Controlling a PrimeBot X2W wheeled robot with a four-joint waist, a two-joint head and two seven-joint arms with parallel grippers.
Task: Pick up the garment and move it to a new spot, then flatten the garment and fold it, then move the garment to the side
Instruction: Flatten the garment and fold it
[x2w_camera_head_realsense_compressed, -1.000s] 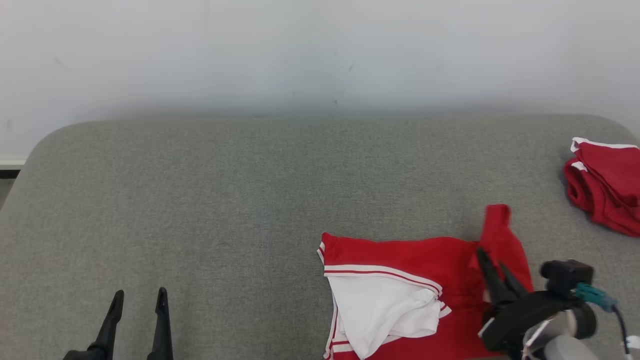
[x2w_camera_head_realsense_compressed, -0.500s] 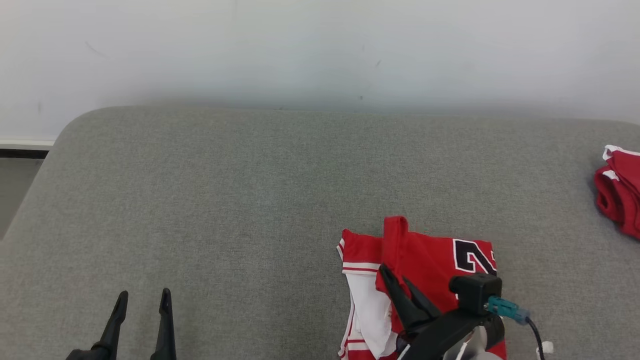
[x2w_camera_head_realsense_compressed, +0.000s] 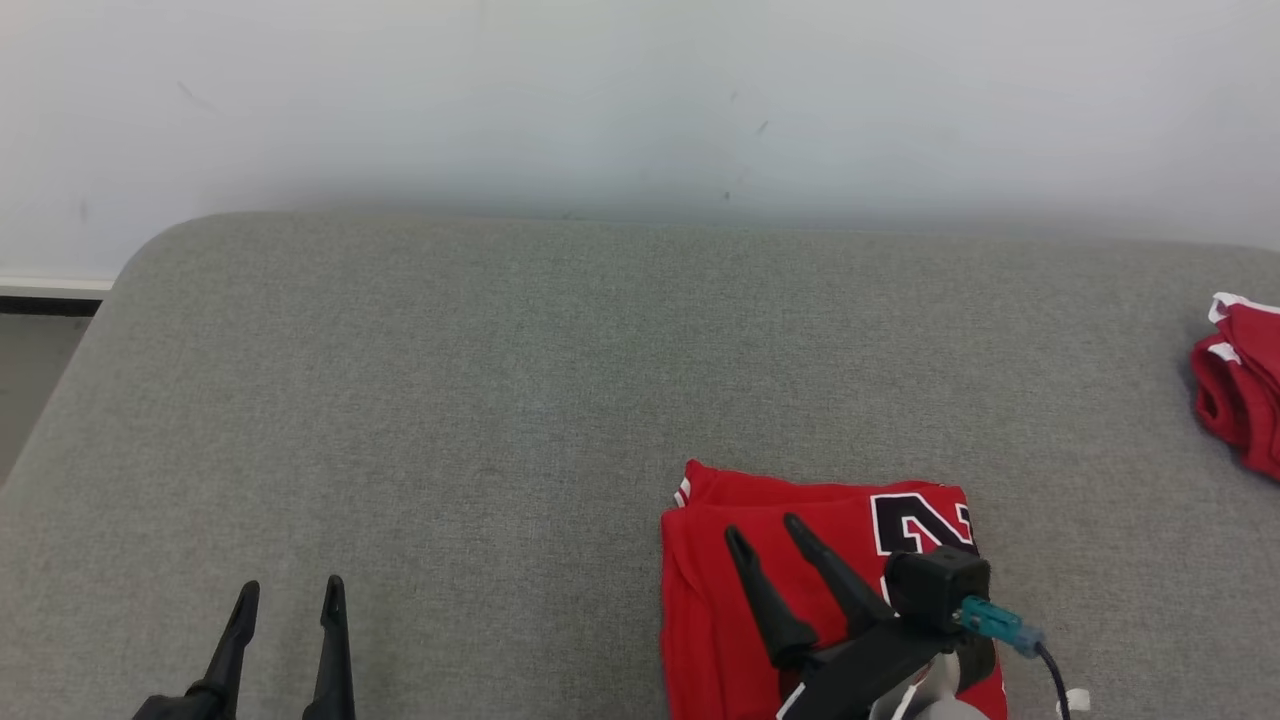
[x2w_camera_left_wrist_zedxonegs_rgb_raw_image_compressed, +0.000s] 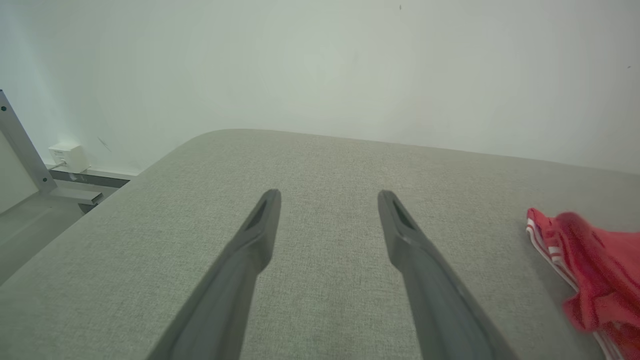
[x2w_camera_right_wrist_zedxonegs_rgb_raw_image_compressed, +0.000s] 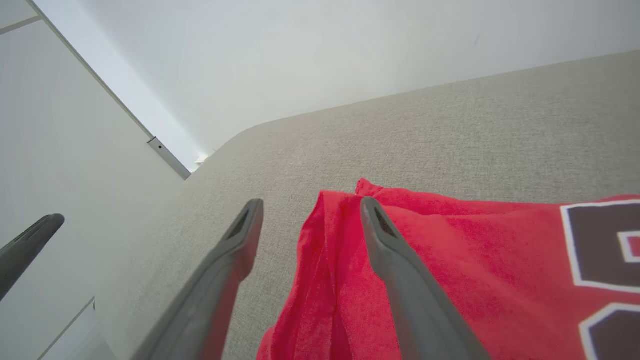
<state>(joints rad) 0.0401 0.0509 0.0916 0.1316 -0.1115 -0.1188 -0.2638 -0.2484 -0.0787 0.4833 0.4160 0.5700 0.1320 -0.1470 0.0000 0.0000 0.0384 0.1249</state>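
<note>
Just let go with the right pincer (x2w_camera_head_realsense_compressed: 766, 529), now spread wide over the folded red garment (x2w_camera_head_realsense_compressed: 835, 505) lying beneath it on the worktop (x2w_camera_head_realsense_compressed: 450, 400); holds the left pincer (x2w_camera_head_realsense_compressed: 290, 587) apart, well clear of it, with the fold seemingly done; sideways move remaining.

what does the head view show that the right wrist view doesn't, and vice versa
Head view adds a second red garment at the far right of the grey surface, and the camera block on the right wrist. Right wrist view adds a metal strip on the pale panel. Both share the folded red jersey with its black number and the right claw, open at the jersey's left edge.
</note>
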